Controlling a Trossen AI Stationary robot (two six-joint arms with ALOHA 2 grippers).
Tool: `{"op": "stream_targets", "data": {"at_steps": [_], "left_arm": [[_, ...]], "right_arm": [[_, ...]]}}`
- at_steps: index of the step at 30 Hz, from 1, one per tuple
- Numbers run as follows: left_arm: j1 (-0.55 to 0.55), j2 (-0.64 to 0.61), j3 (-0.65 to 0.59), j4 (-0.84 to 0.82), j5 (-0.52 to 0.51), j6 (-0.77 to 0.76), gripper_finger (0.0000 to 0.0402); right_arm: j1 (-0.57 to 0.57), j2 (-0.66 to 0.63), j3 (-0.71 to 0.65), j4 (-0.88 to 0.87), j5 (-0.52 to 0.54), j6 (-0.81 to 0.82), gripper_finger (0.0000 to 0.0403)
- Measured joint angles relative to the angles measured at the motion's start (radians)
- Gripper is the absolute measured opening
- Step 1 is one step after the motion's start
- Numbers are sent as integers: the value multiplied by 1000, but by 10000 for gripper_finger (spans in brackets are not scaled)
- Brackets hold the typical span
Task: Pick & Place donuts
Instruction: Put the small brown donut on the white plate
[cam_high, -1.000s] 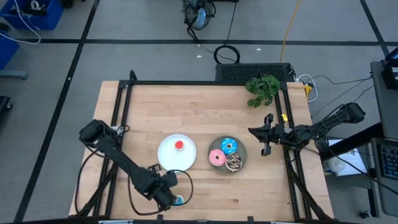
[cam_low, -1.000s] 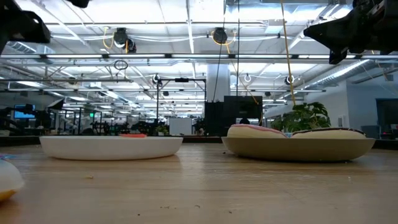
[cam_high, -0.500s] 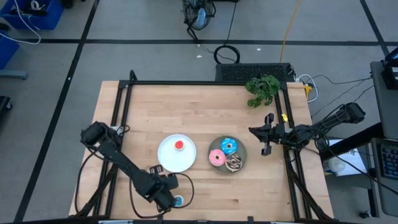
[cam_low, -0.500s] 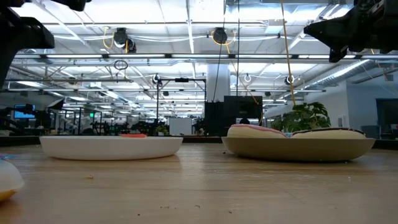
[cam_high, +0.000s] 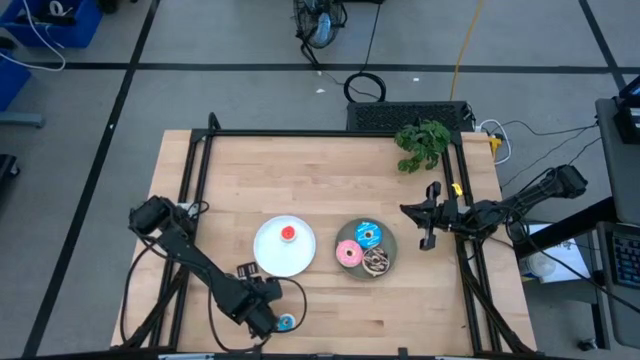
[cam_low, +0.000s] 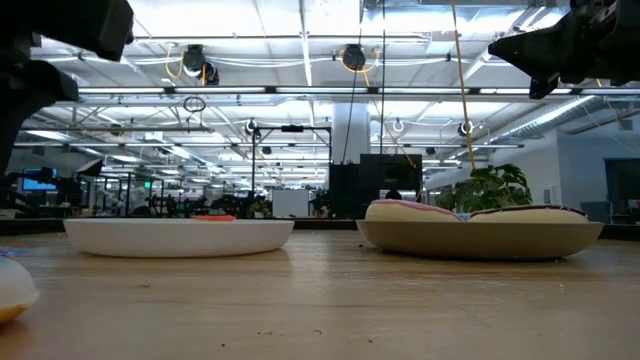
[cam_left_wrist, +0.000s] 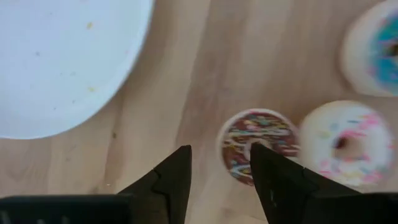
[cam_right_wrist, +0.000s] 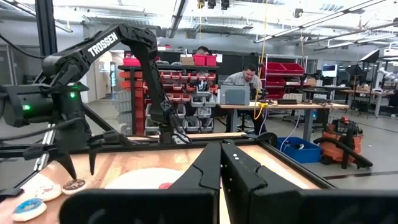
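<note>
My left gripper (cam_left_wrist: 221, 168) hangs open, fingers pointing down, near the table's near edge (cam_high: 262, 300), by the white plate. Below it lie three tiny donuts flat on the wood: brown with sprinkles (cam_left_wrist: 258, 144) just under the gap, pink-white (cam_left_wrist: 345, 144) beside it, blue (cam_left_wrist: 379, 53) (cam_high: 287, 322) farther off. A tiny red donut (cam_high: 288, 234) lies on the white plate (cam_high: 270, 255). The larger blue (cam_high: 368, 236), pink (cam_high: 349, 253) and brown (cam_high: 377, 262) donuts rest on the grey plate (cam_high: 392, 245). My right gripper (cam_high: 430, 215) (cam_right_wrist: 221, 163) waits shut near the table's right edge.
A green leafy sprig (cam_high: 422, 142) lies at the far right corner. A black frame (cam_high: 330, 132) runs round the table top. Bare wood lies across the far half and between the plates. A person sits at a desk (cam_right_wrist: 249, 78) in the room beyond.
My left arm has shifted slightly toward the table's left edge above the tiny donuts; in the low view more of it shows in the upper left corner. The donuts and plates have stayed in place.
</note>
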Motion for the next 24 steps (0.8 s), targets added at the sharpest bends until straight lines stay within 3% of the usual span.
{"op": "stream_targets", "data": {"at_steps": [24], "left_arm": [[-34,0,-9,60,-72,-44,161]], "right_arm": [[0,0,0,0,0,0,0]]}}
